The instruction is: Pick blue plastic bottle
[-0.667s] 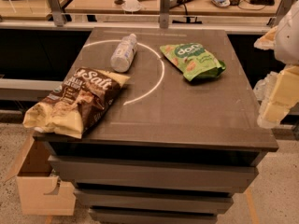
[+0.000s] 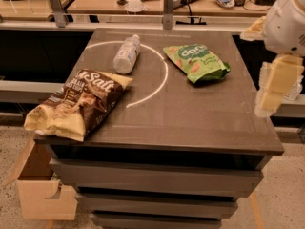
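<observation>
The blue plastic bottle (image 2: pixel 126 55) lies on its side at the back left of the dark table (image 2: pixel 190 118), cap pointing away, inside a white circle line. It is clear and ribbed with a pale label. My gripper (image 2: pixel 274 87) hangs at the right edge of the view, beside the table's right side and far from the bottle, with nothing seen in it.
A brown chip bag (image 2: pixel 78 101) lies at the front left, overhanging the table edge. A green snack bag (image 2: pixel 195 62) lies at the back right. A cardboard box (image 2: pixel 40 190) sits on the floor at the left. A cluttered desk stands behind.
The gripper and arm have shifted slightly left at the right edge. The bottle and both bags have not moved.
</observation>
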Robot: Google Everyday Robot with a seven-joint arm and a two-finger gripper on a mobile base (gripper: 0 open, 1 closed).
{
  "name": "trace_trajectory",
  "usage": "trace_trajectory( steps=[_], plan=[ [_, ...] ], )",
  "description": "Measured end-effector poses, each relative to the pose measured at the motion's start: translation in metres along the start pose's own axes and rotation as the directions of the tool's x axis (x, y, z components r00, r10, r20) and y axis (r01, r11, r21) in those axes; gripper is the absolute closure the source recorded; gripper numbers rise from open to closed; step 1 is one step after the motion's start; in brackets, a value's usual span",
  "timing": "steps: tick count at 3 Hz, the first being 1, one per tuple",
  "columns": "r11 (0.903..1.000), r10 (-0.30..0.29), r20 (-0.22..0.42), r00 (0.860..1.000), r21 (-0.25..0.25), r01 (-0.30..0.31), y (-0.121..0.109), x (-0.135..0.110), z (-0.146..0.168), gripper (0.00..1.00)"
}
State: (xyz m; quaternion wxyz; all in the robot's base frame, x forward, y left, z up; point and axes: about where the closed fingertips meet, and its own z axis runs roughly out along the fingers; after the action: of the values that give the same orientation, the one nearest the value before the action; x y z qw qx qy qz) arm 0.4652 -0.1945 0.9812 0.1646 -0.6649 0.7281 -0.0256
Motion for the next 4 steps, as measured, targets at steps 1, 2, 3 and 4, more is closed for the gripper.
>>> trace_trajectory(
  steps=[1, 2, 3, 4],
  plan=[
    [0.9837, -0.179, 0.026, 0.984, -0.012, 0.179, -0.037, -0.036, 0.005, 0.00],
    [0.9100, -0.415, 0.071, 0.907, 0.041, 0.413, -0.083, -0.087, 0.015, 0.00],
    [0.9052, -0.425, 0.070, 0.903, 0.043, 0.423, -0.087, -0.086, 0.017, 0.00],
    [0.8749, -0.484, 0.059, 0.873, 0.057, 0.481, -0.110, -0.085, 0.029, 0.00]
  ],
)
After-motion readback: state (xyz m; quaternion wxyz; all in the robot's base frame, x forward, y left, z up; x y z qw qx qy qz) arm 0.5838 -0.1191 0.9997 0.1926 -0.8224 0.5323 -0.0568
